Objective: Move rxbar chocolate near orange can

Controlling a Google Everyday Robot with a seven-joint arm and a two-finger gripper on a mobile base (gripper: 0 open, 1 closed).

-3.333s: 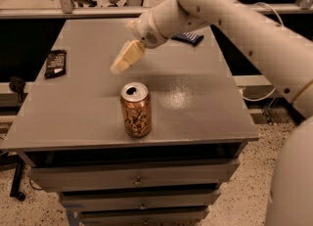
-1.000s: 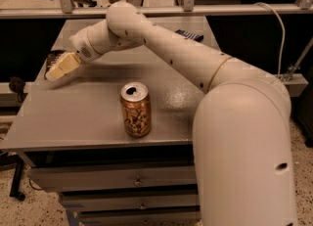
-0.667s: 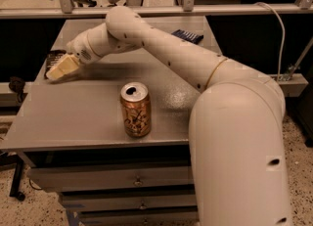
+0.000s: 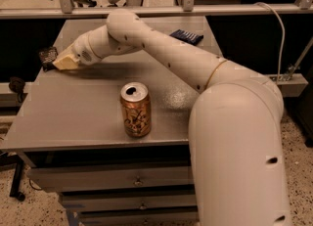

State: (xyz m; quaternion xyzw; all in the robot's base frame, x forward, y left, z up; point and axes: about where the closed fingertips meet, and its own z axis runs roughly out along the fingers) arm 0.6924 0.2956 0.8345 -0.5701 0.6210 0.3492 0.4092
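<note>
Hand point(image 4: 65, 62), grip unclear, has swung left to the rxbar chocolate point(image 4: 47, 56).

Can point(image 4: 135, 110): orange-gold, dark swirls, silver top. Snack bar point(image 4: 48, 56) at left table point(image 4: 73, 117) edge: black. Gripper point(image 4: 66, 62) just beside it: cream-tan. Arm point(image 4: 176, 61): white. Far wrapped bar point(image 4: 186, 36): dark blue. Table: grey.

No lettering, brand or number can be read anywhere. The orange can point(image 4: 135, 110), centre of the frame, shows only dark swirls on its side, no legible words. The rxbar chocolate point(image 4: 47, 55), at the left, carries pale marks that cannot be made out. The gripper point(image 4: 65, 63) sits just beside it, unmarked.
</note>
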